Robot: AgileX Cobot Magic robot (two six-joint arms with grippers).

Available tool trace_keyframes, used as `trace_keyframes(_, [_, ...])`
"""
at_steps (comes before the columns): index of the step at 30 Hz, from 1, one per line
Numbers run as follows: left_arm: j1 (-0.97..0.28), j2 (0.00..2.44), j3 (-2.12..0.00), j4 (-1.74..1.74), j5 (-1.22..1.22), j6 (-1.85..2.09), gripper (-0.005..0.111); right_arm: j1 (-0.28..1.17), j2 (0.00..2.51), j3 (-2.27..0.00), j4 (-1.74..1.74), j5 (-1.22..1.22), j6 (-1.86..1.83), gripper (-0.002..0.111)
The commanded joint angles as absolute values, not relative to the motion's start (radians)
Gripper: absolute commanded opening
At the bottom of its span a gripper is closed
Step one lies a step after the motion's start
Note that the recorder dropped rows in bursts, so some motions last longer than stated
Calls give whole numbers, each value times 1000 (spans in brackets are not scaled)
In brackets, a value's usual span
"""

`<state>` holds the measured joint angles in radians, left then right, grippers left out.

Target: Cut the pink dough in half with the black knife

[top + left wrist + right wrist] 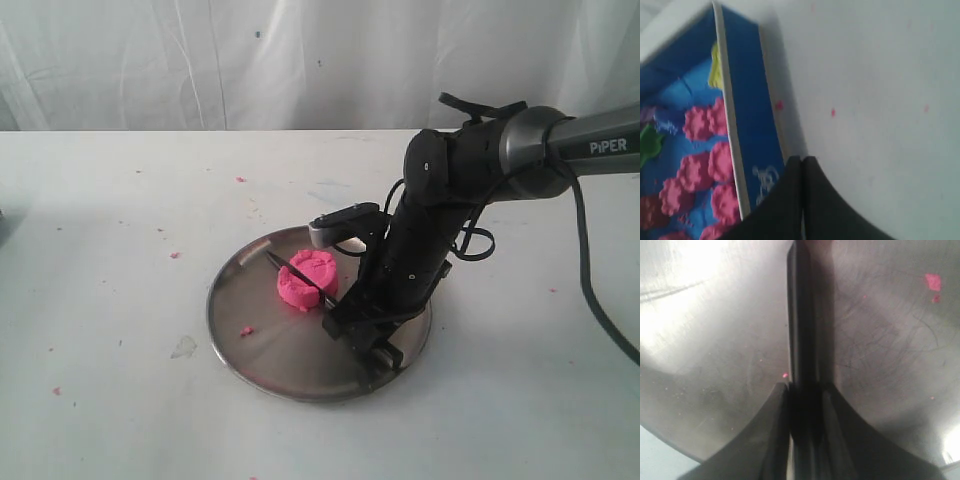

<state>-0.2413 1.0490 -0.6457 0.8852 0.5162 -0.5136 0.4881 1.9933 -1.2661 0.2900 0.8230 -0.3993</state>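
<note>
The pink dough (307, 281) sits as a thick round puck on the steel plate (250, 340), toward its far side. The black knife (298, 277) lies across the puck, its pointed tip sticking out on the far left, its blade sunk into the dough. My right gripper (340, 318) is shut on the knife's handle just right of the dough. In the right wrist view the knife (802, 315) runs straight out from the gripper (805, 387) over the plate (715, 340). My left gripper (803, 160) is shut on nothing, out of the exterior view.
Pink crumbs (245, 330) dot the plate and the white table (100, 250). In the left wrist view a blue box (747, 115) with pink dough shapes (700, 170) stands beside the left gripper on the white surface.
</note>
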Motion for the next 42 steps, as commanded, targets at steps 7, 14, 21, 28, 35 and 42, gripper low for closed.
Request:
trace_keyframes(7, [-240, 989, -450, 875, 950, -466, 0, 488, 1996, -1268, 271, 842, -399, 0])
trace_keyframes(14, [-240, 989, -445, 765, 1221, -231, 0, 488, 1996, -1268, 269, 845, -399, 0])
trace_keyframes(21, [-243, 958, -322, 748, 1109, -21, 0, 488, 1996, -1268, 264, 848, -407, 0])
trace_keyframes(28, [-243, 852, -265, 763, 718, 86, 0, 488, 1996, -1268, 243, 866, -418, 0])
trace_keyframes(35, [-243, 825, -263, 797, 417, 86, 0, 535, 1996, -1268, 243, 890, -451, 0])
trace_keyframes(42, [-243, 825, -263, 798, 288, 86, 0, 574, 1996, -1268, 227, 888, -449, 0])
